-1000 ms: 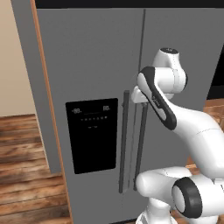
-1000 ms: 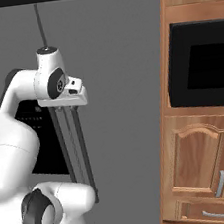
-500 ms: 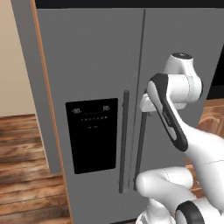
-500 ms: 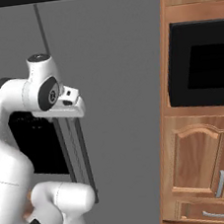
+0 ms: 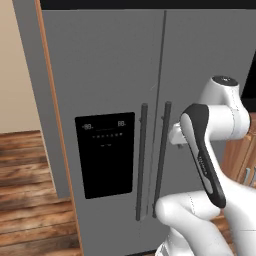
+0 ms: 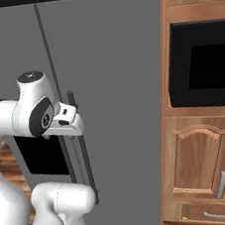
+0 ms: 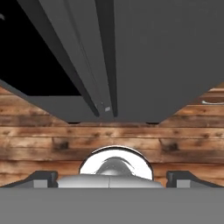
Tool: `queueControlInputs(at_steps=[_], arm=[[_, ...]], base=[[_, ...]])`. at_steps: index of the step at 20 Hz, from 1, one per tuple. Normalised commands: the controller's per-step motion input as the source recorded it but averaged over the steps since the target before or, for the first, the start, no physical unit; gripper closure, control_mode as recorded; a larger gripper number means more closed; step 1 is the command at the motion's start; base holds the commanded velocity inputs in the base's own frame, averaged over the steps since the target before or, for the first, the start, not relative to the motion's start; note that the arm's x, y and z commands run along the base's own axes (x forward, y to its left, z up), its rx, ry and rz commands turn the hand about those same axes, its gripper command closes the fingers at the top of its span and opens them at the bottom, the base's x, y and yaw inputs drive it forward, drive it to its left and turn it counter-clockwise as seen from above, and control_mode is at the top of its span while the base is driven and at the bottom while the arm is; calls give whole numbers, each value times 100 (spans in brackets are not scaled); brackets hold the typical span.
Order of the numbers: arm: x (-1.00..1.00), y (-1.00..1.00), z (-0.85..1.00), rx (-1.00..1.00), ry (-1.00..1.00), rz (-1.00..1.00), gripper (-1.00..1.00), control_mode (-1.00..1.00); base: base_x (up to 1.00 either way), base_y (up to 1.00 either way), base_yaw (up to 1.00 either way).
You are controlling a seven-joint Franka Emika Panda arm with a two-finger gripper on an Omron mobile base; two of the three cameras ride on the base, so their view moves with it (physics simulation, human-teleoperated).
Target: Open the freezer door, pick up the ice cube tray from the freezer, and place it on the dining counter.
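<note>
MOVED: your gripper (image 7: 112,177) has backed off the freezer door (image 5: 107,125) handle (image 5: 141,162), jaws wide, empty | RISK: door looks shut; regrasp could catch the neighbouring handle (image 5: 161,152).

A plain grey fridge door (image 6: 116,84) stands beside a wooden cabinet column (image 6: 207,138) holding a black built-in oven (image 6: 203,66). Below lies a wood plank floor (image 5: 30,200). A beige wall (image 5: 17,80) rises at the left.

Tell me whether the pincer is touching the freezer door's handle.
Apart. In the hand view the pincer stands open with its tips wide at the bottom edge, and the freezer door's handle runs well beyond them, wood floor showing between.
</note>
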Motion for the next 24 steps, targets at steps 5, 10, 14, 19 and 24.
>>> queueControlInputs(at_steps=[5,10,14,19,24], arm=[[0,0,0,0,0,0,-100,100],[0,0,0,0,0,0,-100,100],[0,0,0,0,0,0,-100,100],[0,0,0,0,0,0,-100,100],[0,0,0,0,0,0,-100,100]], base=[[0,-17,0],[5,-57,0],[21,-49,0],[43,-26,0],[34,-6,0]])
